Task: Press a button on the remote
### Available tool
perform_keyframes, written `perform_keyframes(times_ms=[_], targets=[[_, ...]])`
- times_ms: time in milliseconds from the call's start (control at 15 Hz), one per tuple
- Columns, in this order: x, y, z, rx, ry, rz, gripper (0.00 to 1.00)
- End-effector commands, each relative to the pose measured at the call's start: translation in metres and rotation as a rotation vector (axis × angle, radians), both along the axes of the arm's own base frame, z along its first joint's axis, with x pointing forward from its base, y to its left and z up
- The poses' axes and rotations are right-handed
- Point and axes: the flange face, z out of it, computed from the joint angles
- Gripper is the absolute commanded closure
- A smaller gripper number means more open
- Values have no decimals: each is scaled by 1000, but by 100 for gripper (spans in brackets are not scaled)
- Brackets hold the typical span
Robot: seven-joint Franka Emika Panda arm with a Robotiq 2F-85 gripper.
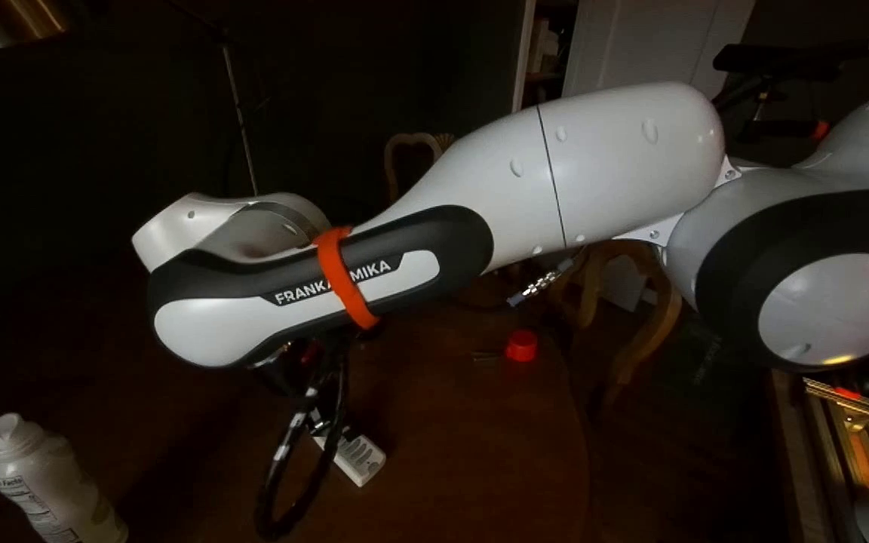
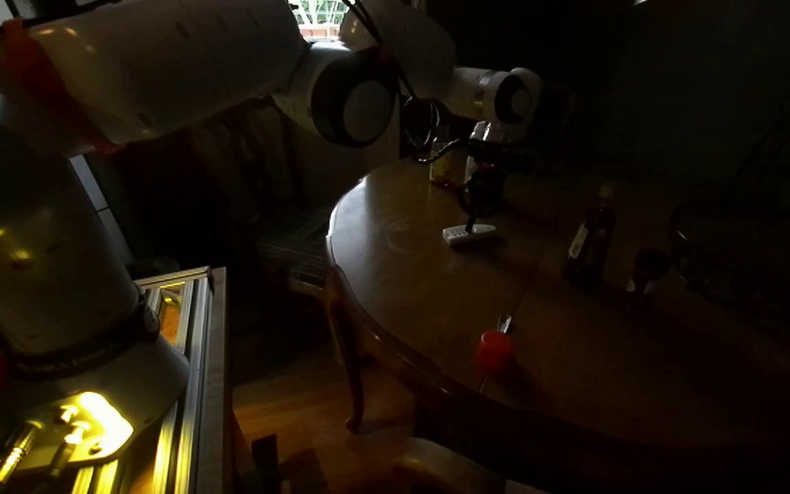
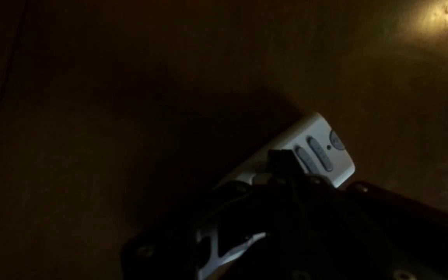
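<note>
A white remote with grey buttons lies on the dark wooden table. It shows in both exterior views (image 1: 363,460) (image 2: 460,236) and in the wrist view (image 3: 338,165). My gripper (image 3: 281,157) is shut, its dark fingertips together with nothing between them. In the wrist view the tips overlap the remote's face beside the long grey buttons, and the fingers hide its other part. In an exterior view the gripper (image 2: 470,225) points down onto the remote's top; whether it touches or presses a button I cannot tell. In an exterior view a cable partly hides the gripper.
A white bottle (image 1: 50,483) stands on the table. A red round object (image 1: 521,346) (image 2: 496,351) sits near the table edge, with a small metal piece (image 2: 504,322) by it. A dark bottle (image 2: 590,240) and dark cup (image 2: 649,267) stand beyond. The room is dim.
</note>
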Motion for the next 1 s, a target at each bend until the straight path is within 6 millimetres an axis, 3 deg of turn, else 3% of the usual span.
perform_keyframes(times_ms=[0,400,933], targets=[[-10,6,-33,-182,-13,77,100],[-6,2,-50,-305,-80,162,100],[19,-13,61,-78,-99,62,100]])
